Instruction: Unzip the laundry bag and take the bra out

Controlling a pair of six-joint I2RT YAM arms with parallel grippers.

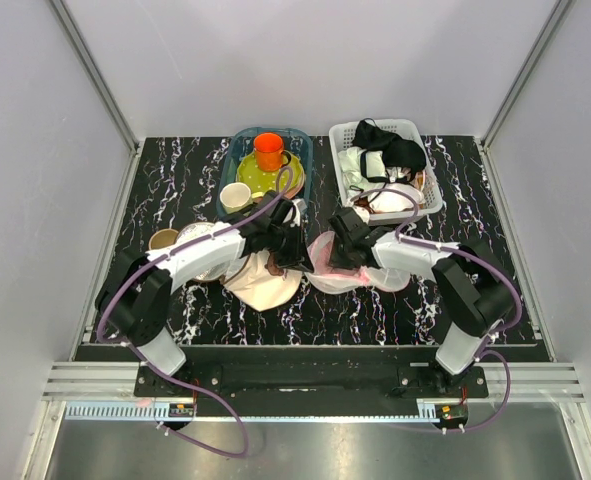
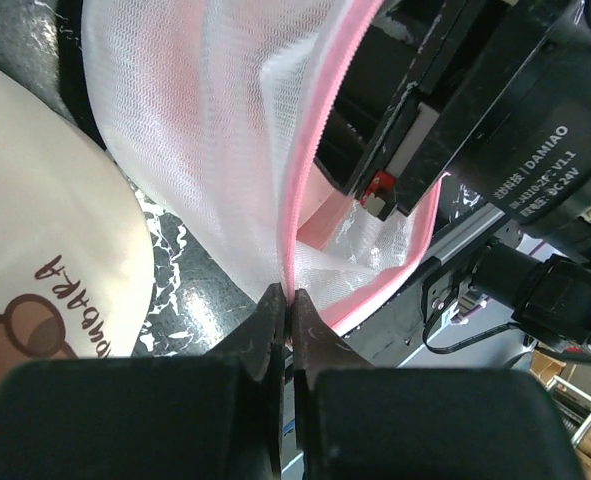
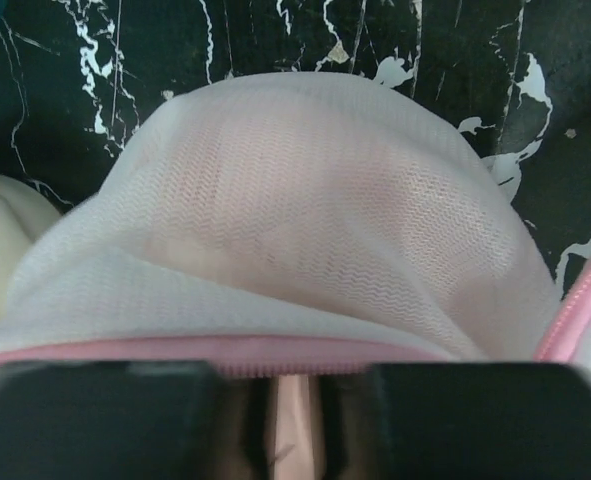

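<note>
Though the arms hide much of the laundry bag point(image 1: 327, 279), its white mesh shows a pink blur inside. The left gripper point(image 2: 287, 300) clamps its pink rim, and the right gripper reaches inside, its grip unclear.

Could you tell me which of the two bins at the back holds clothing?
The white basket on the right, piled with black and white garments; the blue bin beside it holds an orange cup and a yellow plate.

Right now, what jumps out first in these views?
Both arms meet mid-table over the laundry bag, white mesh with a pink rim. The left gripper is pinched shut on that rim; the right gripper reaches inside the bag from the other side, grip unclear. Behind, an orange cup stands out in the blue bin.
</note>
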